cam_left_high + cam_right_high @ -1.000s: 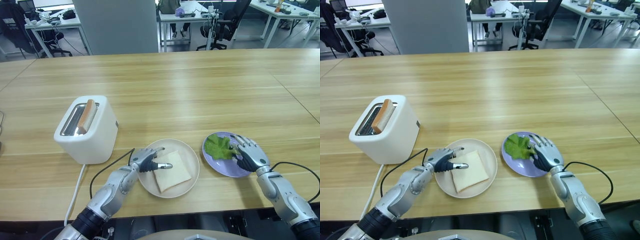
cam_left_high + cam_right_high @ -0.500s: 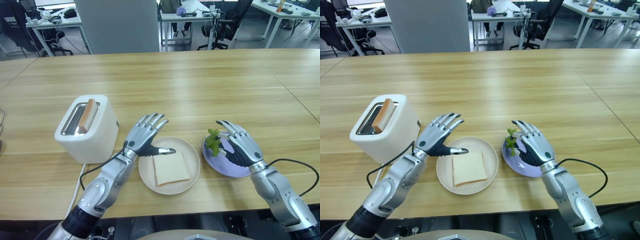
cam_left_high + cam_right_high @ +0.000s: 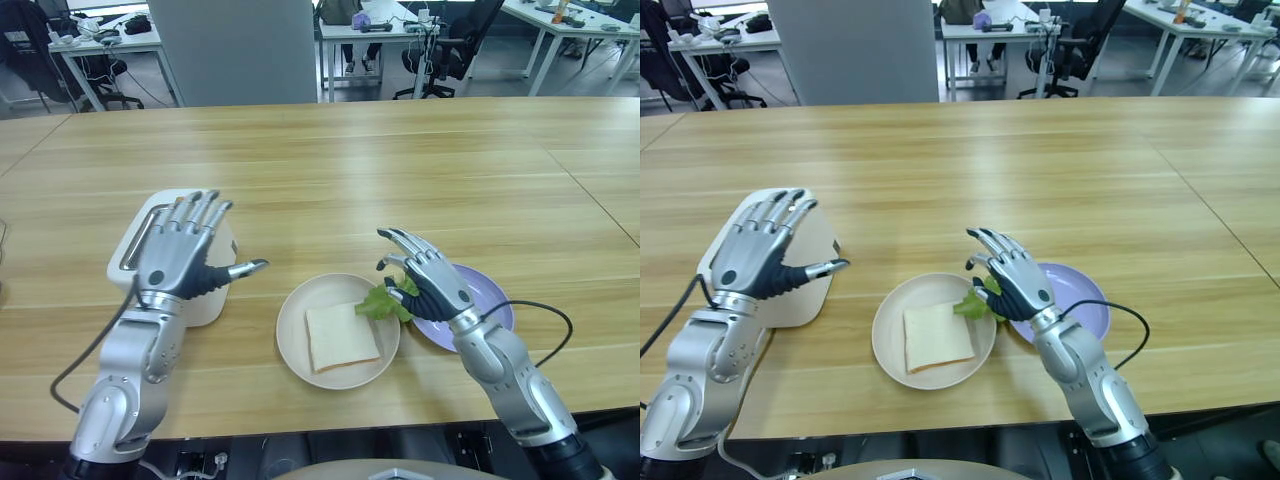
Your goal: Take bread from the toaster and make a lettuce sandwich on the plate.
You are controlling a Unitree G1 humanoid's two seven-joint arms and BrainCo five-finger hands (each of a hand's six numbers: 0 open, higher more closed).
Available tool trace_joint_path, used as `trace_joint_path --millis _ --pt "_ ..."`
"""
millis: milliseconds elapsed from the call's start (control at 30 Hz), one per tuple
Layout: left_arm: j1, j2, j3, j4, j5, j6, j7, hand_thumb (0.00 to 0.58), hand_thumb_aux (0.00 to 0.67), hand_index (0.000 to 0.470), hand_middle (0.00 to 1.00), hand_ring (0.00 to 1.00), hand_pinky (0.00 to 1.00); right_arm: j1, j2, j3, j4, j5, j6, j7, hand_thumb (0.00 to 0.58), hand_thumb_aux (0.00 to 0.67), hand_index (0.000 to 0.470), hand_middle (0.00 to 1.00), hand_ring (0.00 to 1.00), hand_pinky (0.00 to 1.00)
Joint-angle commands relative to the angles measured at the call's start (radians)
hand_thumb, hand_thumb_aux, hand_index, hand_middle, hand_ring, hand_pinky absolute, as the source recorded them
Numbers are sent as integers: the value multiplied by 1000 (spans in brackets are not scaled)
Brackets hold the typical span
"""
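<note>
Left hand (image 3: 758,255) in front of toaster (image 3: 808,300)

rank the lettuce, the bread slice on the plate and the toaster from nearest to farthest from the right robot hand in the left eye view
1. lettuce: below the right robot hand, over the right rim of the cream plate.
2. bread slice: on that plate, to the hand's left.
3. toaster: far left, by the left robot hand.
</note>
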Motion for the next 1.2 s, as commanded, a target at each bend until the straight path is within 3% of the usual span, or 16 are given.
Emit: trace_joint_path --millis 33,300,333,367,400,633,900,1200 --pt "29 -29 -1 -7 -3 7 -19 0 0 0 0 0 0 -24 -3 0 15 7 1 30 580 670 460 0 0 0" --pt "68 -71 49 2 14 48 -31 0 0 0 0 0 0 55 -129 -67 148 12 5 33 580 670 460 0 0 0" --pt "72 -69 52 11 19 59 -38 0 0 0 0 0 0 61 -147 -66 173 6 -1 28 498 418 287 0 0 0" --pt "75 -68 55 21 24 69 -46 0 0 0 0 0 0 67 -165 -64 196 -3 -9 24 498 418 287 0 0 0" --pt "78 -67 57 30 31 79 -52 0 0 0 0 0 0 70 -182 -61 218 -13 -19 15 0 0 0 0 0 0" --pt "96 -73 60 43 39 107 -62 0 0 0 0 0 0 39 -248 -37 339 -66 -67 -38 0 0 0 0 0 0" --pt "94 -174 -24 -21 -40 54 -56 0 0 0 0 0 0 -49 -239 24 505 -124 -103 -121 0 0 0 0 0 0" --pt "111 -209 -97 -4 -30 22 -50 0 0 0 0 0 0 -138 -239 133 633 -234 -115 -213 0 0 0 0 0 0"
